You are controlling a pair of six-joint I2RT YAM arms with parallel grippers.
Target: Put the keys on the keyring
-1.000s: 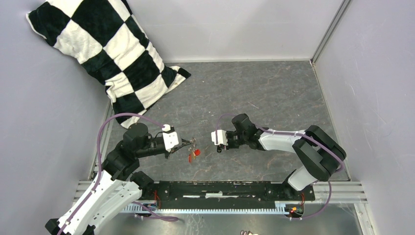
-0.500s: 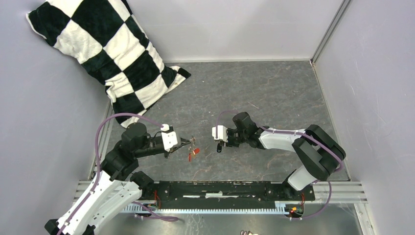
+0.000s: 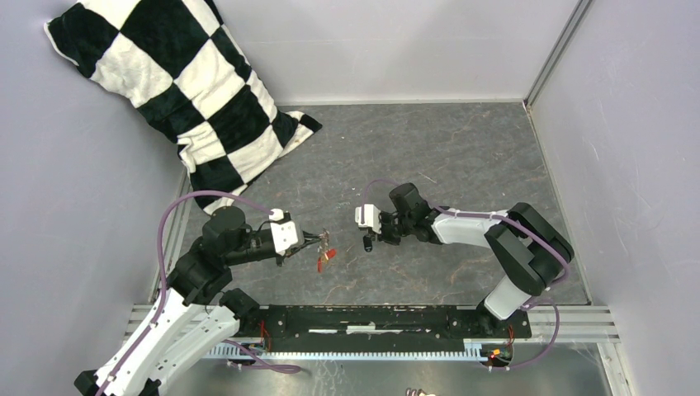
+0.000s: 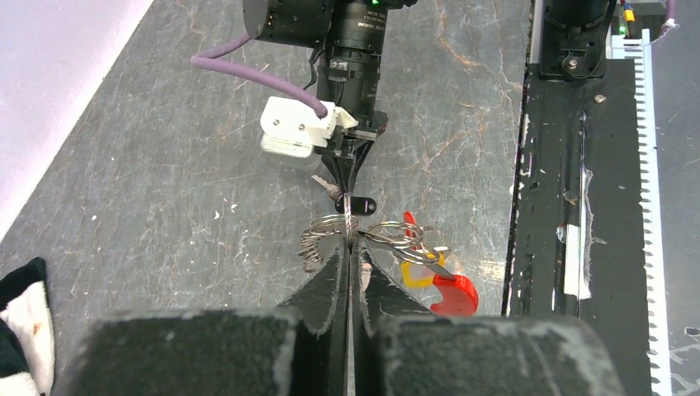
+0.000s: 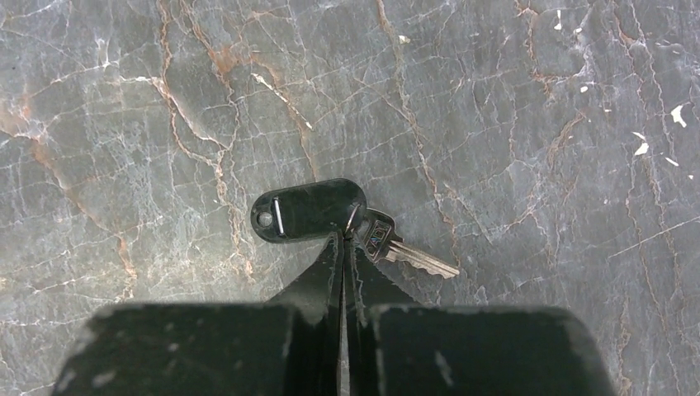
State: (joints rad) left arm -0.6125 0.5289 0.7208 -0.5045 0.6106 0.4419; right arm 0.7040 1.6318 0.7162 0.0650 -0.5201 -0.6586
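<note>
The dark grey table, a flat, stone-veined slab with pale and rusty cracks, carries a soft black-and-white checked pillow slumped in the far left corner, and in front of it the two arms reach in with their tips apart, the left well above the right. The step in hand looks like picking up the black key. The left gripper has its blunt black fingers pressed together on the keyring, a springy coil of thin grey wire held high above the near middle of the table, with a red-headed key and a yellow-headed key hanging from it. Facing it, the right gripper is squeezed shut on the black key, pinching where the glossy oblong plastic tag joins the key with the short, notched silvery blade. Whether that key clears the table I cannot tell. The next move probably calls for raising the key and its tag toward the keyring
</note>
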